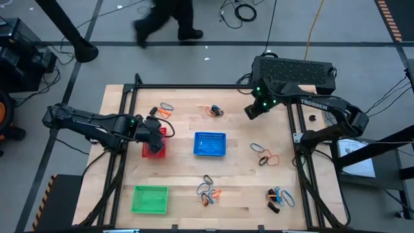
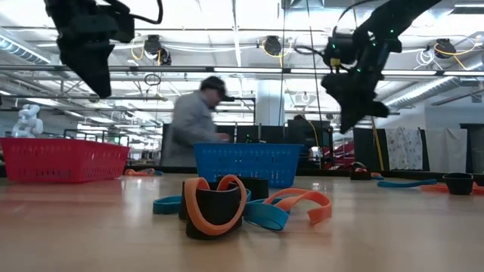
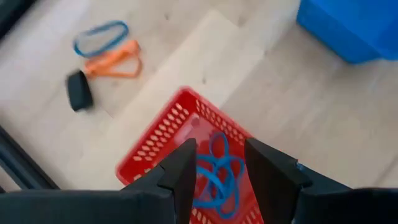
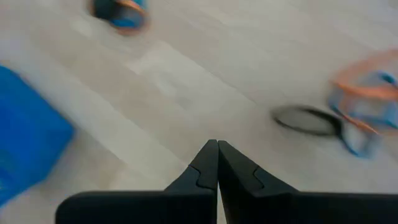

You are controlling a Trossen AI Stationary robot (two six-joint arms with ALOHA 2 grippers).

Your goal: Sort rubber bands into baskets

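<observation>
Left gripper [image 3: 216, 163]: fingers spread apart, nothing between them, hanging directly over the red basket [image 3: 163, 134]. Blue rubber bands [image 3: 219, 169] lie loose inside that basket, seen through the gap between the fingers. Just beyond the red basket on the table: a blue band [image 3: 99, 37], an orange band [image 3: 115, 61] and a black band [image 3: 79, 91], close together.

Right gripper [image 4: 217, 163]: fingers pressed together, empty, held above bare table at the far right part of the table in the high view [image 1: 251, 111]. Near it a black band [image 4: 306, 120] beside an orange-and-blue cluster [image 4: 364, 102]; this part is blurred, so band count is uncertain.

Blue basket [image 1: 210, 144] sits mid-table; green basket [image 1: 150, 199] at the near left corner. Further band clusters lie near front centre [image 1: 208, 191] and front right [image 1: 279, 197].

Person [image 2: 198, 121] in the room beyond the table.
</observation>
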